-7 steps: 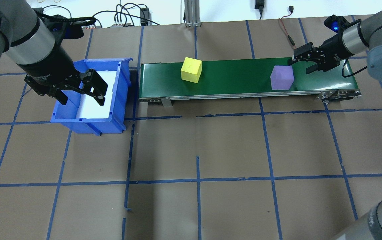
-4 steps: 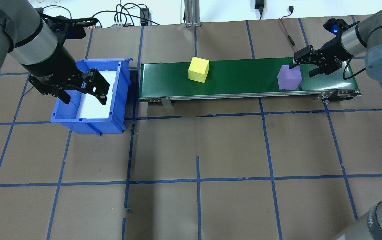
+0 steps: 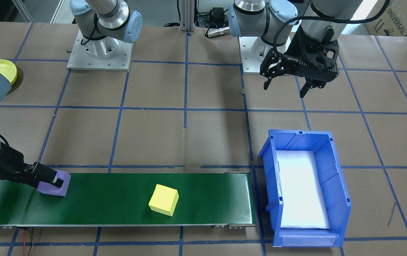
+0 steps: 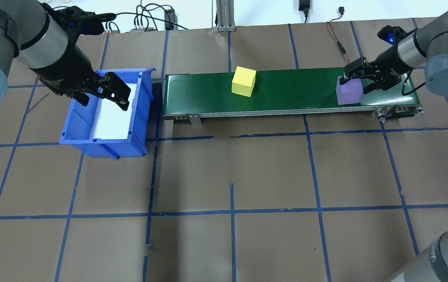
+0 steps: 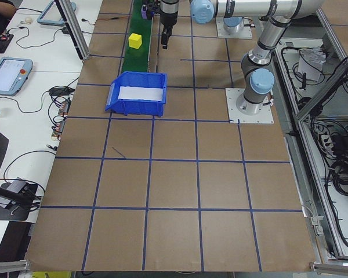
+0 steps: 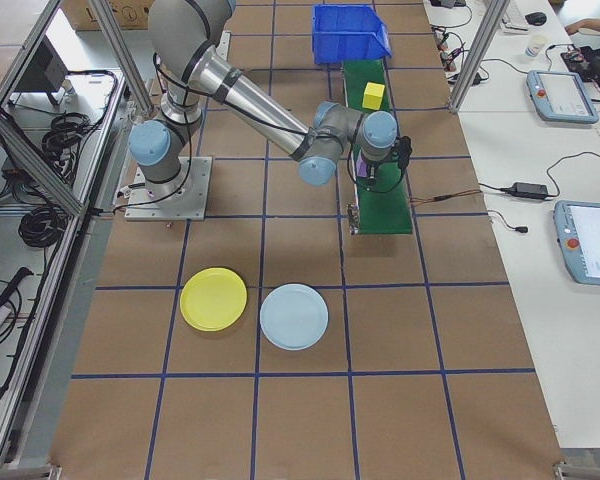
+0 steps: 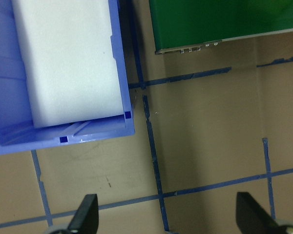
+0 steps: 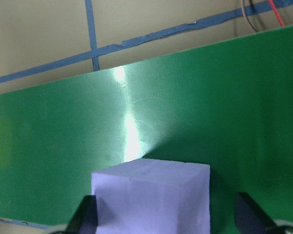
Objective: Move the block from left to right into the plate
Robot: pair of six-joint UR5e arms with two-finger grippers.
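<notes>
Overhead: blue bin [image 4: 106, 113] (white-lined) holds no block; right gripper [image 4: 353, 78] apparently straddles purple block [image 4: 348, 93], unclosed.

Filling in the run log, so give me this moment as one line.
right gripper: open, astride purple block on belt | left gripper: open, over table beside bin | yellow block: mid-belt | plate: empty

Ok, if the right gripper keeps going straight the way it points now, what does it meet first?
The purple block: it sits between the open fingers of the right gripper, on the green belt. Whether the fingers already touch it is unclear.
</notes>
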